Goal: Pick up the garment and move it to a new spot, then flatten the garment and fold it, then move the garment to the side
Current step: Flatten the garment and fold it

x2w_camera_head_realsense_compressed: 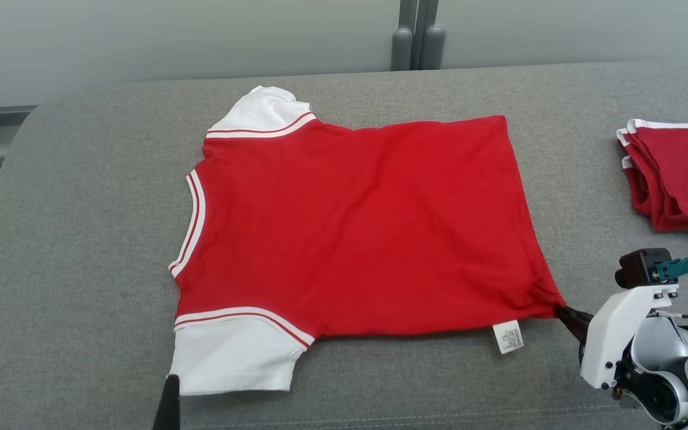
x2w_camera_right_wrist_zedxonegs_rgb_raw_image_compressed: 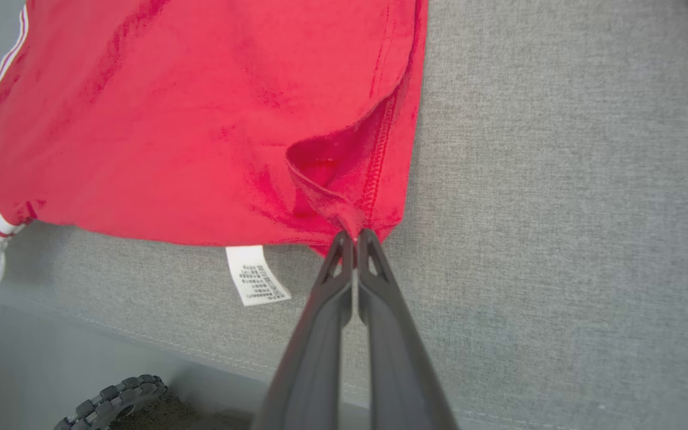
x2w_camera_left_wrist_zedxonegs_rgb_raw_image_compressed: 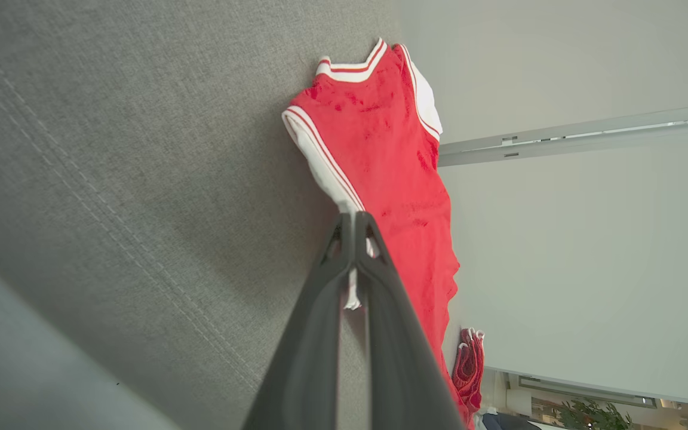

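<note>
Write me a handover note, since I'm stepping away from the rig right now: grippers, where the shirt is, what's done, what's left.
Left gripper: shut, pinching the edge of the near white sleeve.
Right gripper: shut on the near hem corner.
The red shirt lies spread on the grey cushion, collar to the robot's left, hem to its right. A pile of folded red clothes sits at the far right.
Done: the shirt looks laid out and nearly flat.
Left: fold it, then move it to the side.
</note>
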